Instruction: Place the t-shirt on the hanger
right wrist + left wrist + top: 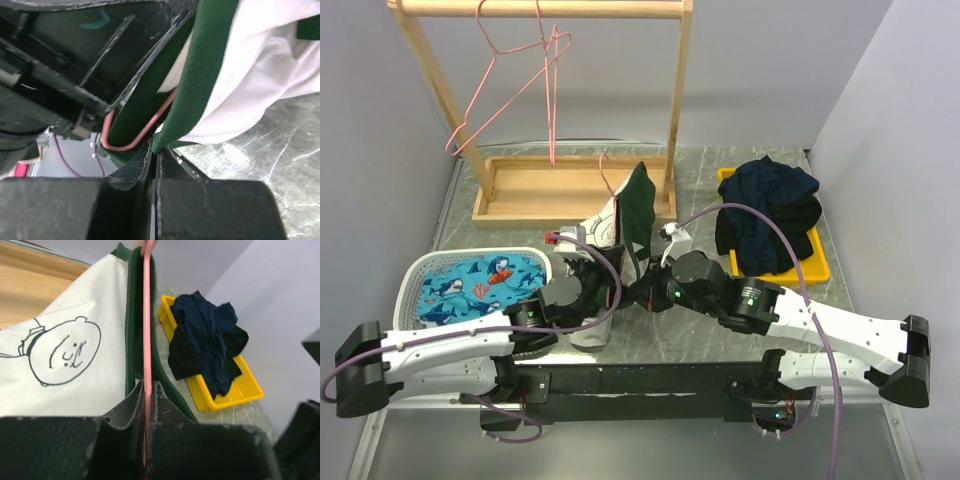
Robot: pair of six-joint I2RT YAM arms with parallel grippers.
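Note:
The t-shirt (pixel 632 208), dark green and white, is held up off the table between both arms. The left wrist view shows its white front with a line-drawn face (pixel 65 352) and a green band. The pink hanger (pixel 147 315) runs straight up out of my left gripper (pixel 146 390), which is shut on the wire. The hanger's hook (pixel 605 176) sticks up beside the shirt. My right gripper (pixel 155 150) is shut on the shirt's green edge (pixel 205 75). The hanger's rounded corner (pixel 132 137) sits just left of it, inside the green fabric.
A wooden rack (pixel 675 100) at the back carries two more pink hangers (pixel 510 90) over its tray base (pixel 535 190). A white basket (pixel 420 275) with blue shark-print cloth is at left. A yellow tray (pixel 817 268) of navy clothes (pixel 205 335) is at right.

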